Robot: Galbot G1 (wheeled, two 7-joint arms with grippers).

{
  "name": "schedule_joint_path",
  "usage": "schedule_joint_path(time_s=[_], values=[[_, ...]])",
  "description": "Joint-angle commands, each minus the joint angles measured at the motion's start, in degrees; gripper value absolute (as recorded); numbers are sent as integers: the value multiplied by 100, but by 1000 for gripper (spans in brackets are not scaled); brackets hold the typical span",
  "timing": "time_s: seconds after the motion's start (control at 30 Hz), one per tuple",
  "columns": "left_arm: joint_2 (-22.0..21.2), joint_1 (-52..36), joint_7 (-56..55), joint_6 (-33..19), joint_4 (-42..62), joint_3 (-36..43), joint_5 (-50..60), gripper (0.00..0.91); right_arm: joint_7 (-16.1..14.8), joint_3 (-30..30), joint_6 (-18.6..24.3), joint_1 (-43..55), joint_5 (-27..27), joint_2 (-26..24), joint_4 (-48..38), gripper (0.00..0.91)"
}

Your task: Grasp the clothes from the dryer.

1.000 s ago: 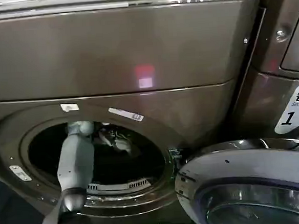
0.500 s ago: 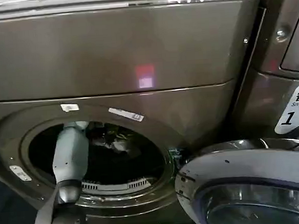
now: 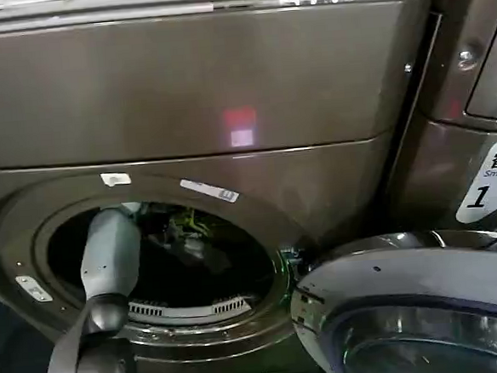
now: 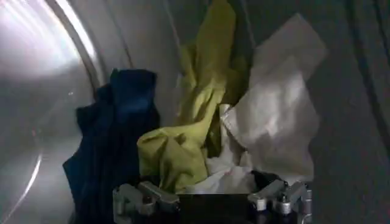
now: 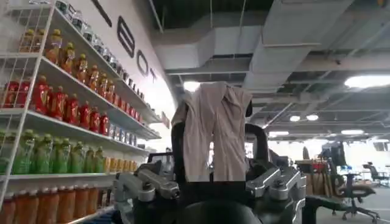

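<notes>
One arm reaches into the dryer (image 3: 182,97); the left gripper (image 4: 210,198), jaws apparently spread, nears the clothes (image 4: 201,131), ready to close next.

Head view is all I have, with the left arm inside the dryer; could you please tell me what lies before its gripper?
Observer: The clothes lie heaped right before the open left gripper, a yellow-green piece in the middle.
Operator: Thank you; what else is there?
Observer: A white piece on one side, a dark blue piece on the other.
Operator: And the right arm?
Observer: The right gripper is raised in the room, a pale cloth hanging at it.
</notes>
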Motion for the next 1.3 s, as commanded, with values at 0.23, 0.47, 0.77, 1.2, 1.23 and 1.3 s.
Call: schedule_joint_path(time_s=[0.23,0.47,0.77,1.2,1.23,1.3], values=[[103,-191,-563,399,1284,67,-552,907,-15,-32,50,-21,-8,2,-13,907],[117,-168,-339,208,1370,63,-682,0,-21,-51,65,-29,-13,-20,-18,907],[155,-176,-269,189,1505,66,-693,0,-31,-26,74,-34,9,-48,-67,907],[223,-43,-696,248,1119,156,-897,0,-47,-139,74,53,4,-26,7,907],[221,-32,-749,282,1090,166,-940,0,-48,-146,73,61,3,-28,10,907],[214,-11,-876,291,1015,167,-974,0,-48,-157,68,71,2,-29,20,907]])
